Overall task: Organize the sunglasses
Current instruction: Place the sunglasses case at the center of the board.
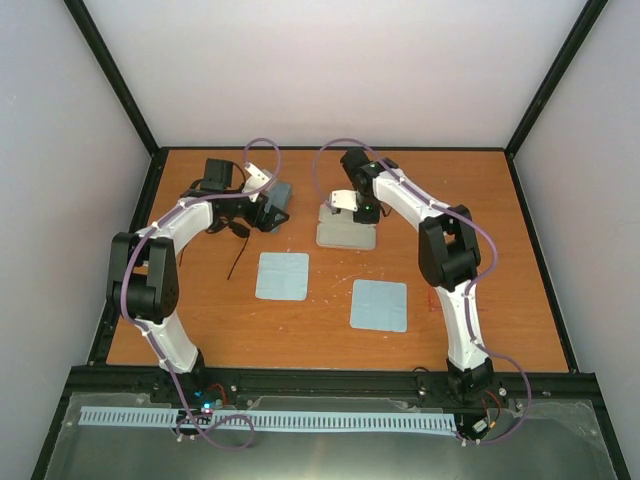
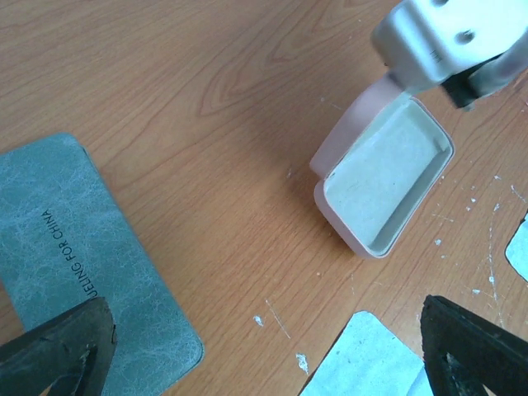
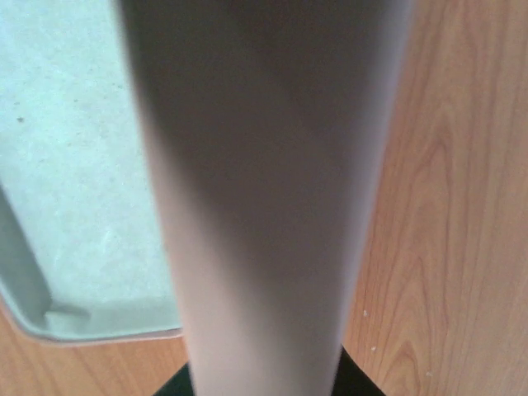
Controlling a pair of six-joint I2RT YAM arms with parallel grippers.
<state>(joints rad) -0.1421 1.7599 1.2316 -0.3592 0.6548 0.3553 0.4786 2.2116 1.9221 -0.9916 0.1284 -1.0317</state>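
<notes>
Pink case lying open on the wooden table, blue-grey case closed just left of it. Light-blue cloth and second cloth lie flat nearer the front.

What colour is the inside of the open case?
The open case has a pale greyish-white lining inside a pink shell; the left wrist view shows it best.

— What is the table made of?
— Wood grain, smooth with a low sheen, flecked with white specks.
— The grey case?
— Marbled and leather-like, matt, with printed lettering.
— And the pink case?
— A smooth matt shell. Inside, a pale, felt-like lining.
— The cloth?
— Light blue fabric, matt and soft-looking.
— The left gripper and its fingers?
— Matt black, plastic by the look.
</notes>
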